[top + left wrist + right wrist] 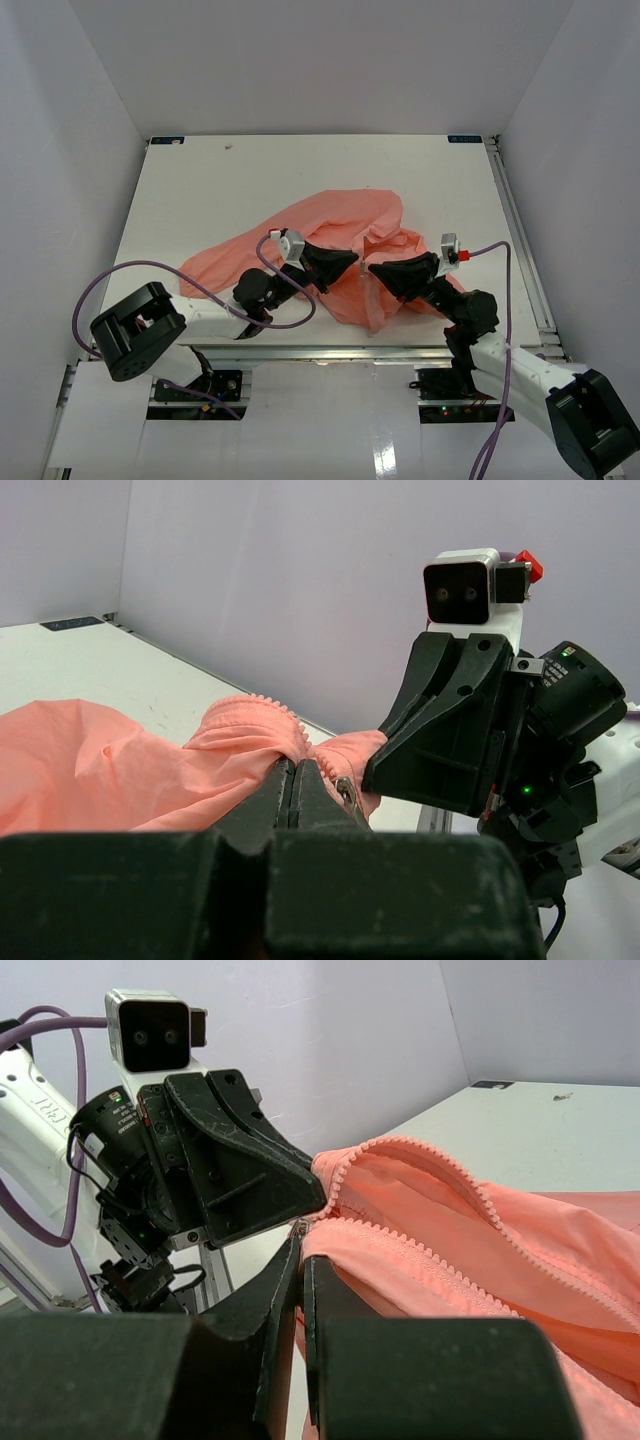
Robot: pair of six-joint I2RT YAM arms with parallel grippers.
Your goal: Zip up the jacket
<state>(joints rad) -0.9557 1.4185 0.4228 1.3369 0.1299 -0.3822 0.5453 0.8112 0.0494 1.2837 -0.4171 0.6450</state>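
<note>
One table (300, 170) | jacket (335, 225) crumpled at its near middle, salmon-pink, thin, unzipped | left gripper (353, 262) and right gripper (374, 268) tip to tip, each pinched tight on the jacket's near edge | zipper pull (346, 790) at the left tips

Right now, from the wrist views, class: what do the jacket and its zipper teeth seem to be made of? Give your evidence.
Jacket: thin fabric, probably synthetic, matte salmon; it crumples into soft folds. Zipper teeth: likely moulded plastic, same salmon, small even bumps, no metallic shine.
</note>
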